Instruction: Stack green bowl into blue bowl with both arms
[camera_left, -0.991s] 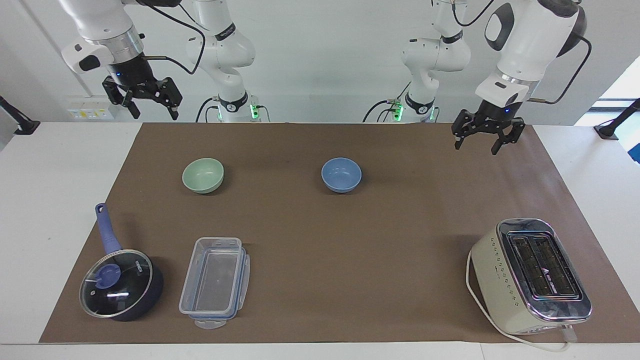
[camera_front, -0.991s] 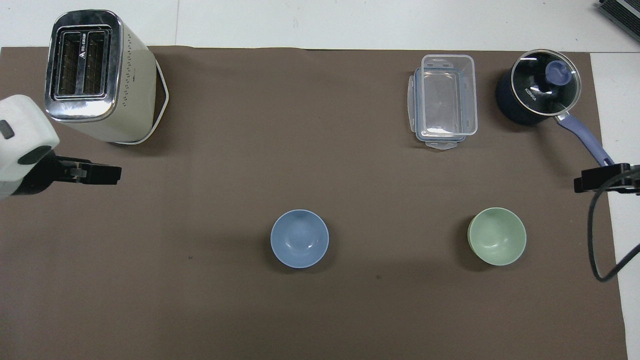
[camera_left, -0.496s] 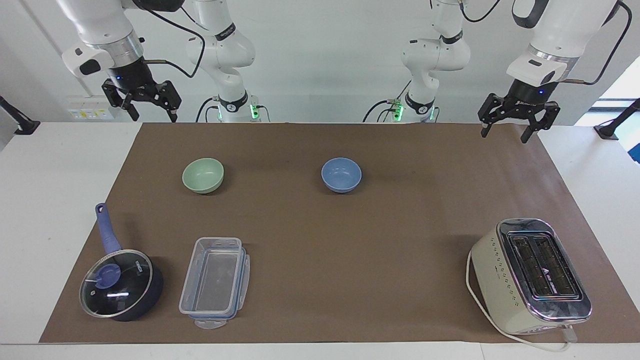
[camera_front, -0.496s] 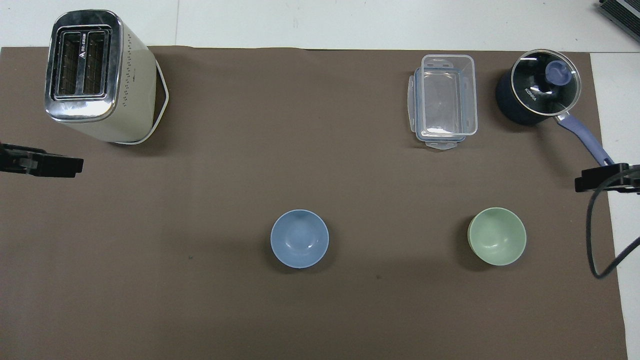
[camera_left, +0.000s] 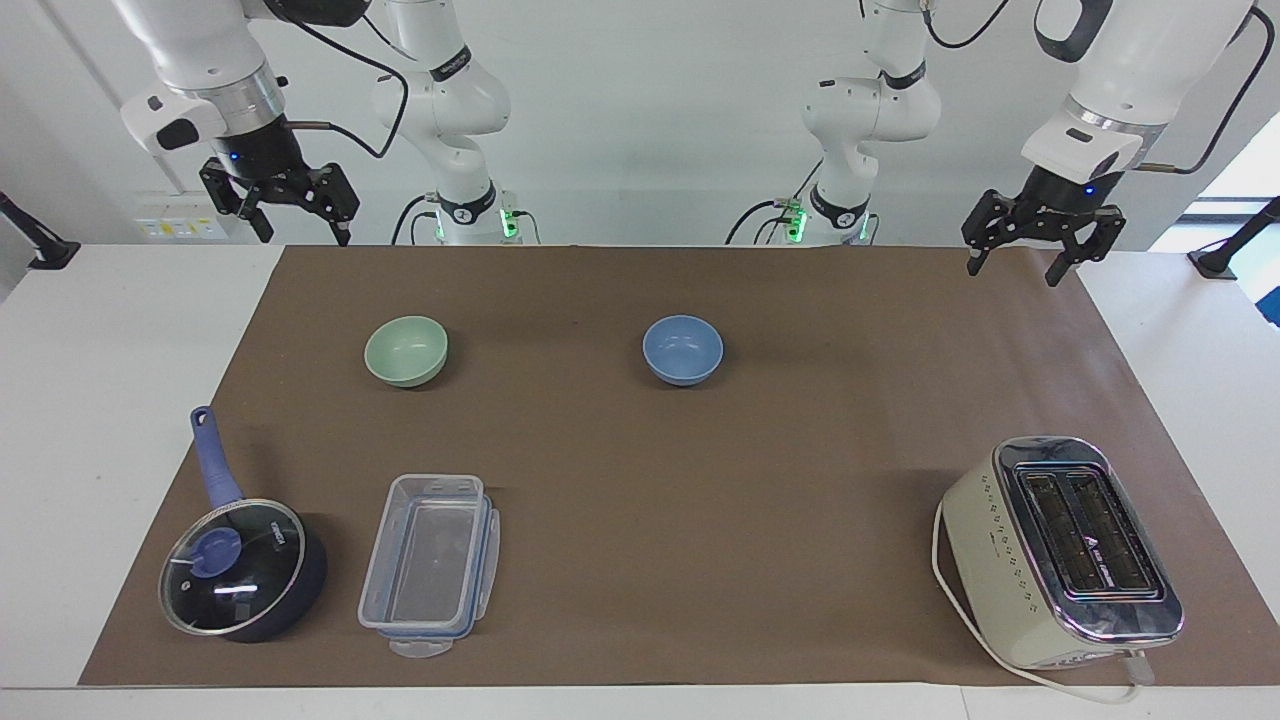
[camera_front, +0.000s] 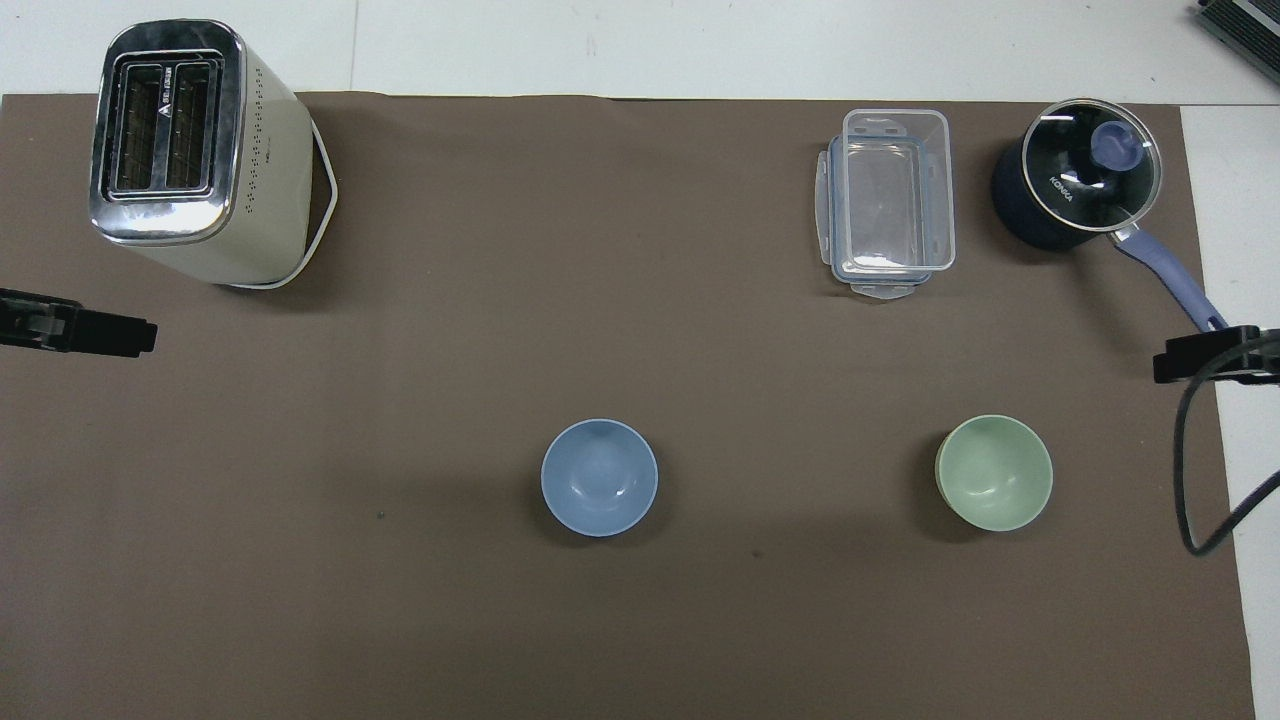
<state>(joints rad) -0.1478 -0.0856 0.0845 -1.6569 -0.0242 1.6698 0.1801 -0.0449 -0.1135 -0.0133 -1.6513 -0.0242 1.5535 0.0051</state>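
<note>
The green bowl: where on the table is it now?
The green bowl sits upright on the brown mat, toward the right arm's end, beside the blue bowl and nearer the robots than the clear container.

I'm looking at a robotics lab: two white arms (camera_left: 440, 110) bolted at a white table (camera_left: 100, 400), bare white wall, cables trailing, a brown mat (camera_left: 640, 500) laid out with a toaster (camera_left: 1060, 550), pan (camera_left: 240, 570) and bowls (camera_left: 683, 350) as props.
</note>
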